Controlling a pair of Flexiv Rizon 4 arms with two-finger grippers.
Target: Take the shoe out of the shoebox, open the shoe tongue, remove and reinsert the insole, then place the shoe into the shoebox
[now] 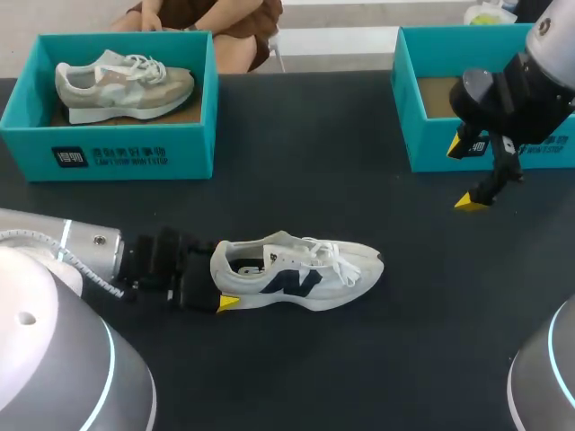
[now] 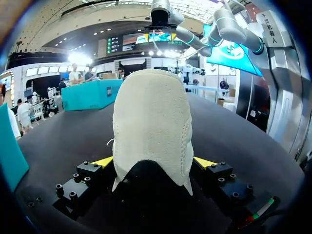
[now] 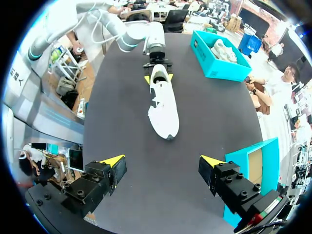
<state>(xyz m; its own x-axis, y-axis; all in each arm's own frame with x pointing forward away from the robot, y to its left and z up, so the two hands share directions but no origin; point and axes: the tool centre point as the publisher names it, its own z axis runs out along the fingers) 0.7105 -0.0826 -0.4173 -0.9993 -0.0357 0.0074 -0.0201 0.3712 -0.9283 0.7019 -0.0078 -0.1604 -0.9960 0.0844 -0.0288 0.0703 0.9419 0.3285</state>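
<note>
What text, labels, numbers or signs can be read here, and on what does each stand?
Left teal cardboard shoebox, front wall: dark label and pale print, too blurred to read.
Right teal cardboard shoebox, front wall: pale print, partly hidden by the right gripper, unreadable.
White sneaker on the table, side: dark emblem, no readable words.

Right end effector (image 3: 162,161) above the dark table (image 3: 117,122), fingers spread wide, nothing between them. Ahead, well apart: white shoe (image 3: 163,105) lying lengthwise, toe nearest. Left end effector (image 3: 158,77) at the shoe's far end, a yellow tip on either side of the heel. Farther off, a teal shoebox (image 3: 214,66) holding a second shoe (image 3: 224,48). Another teal shoebox (image 3: 269,148) just beside one finger.
</note>
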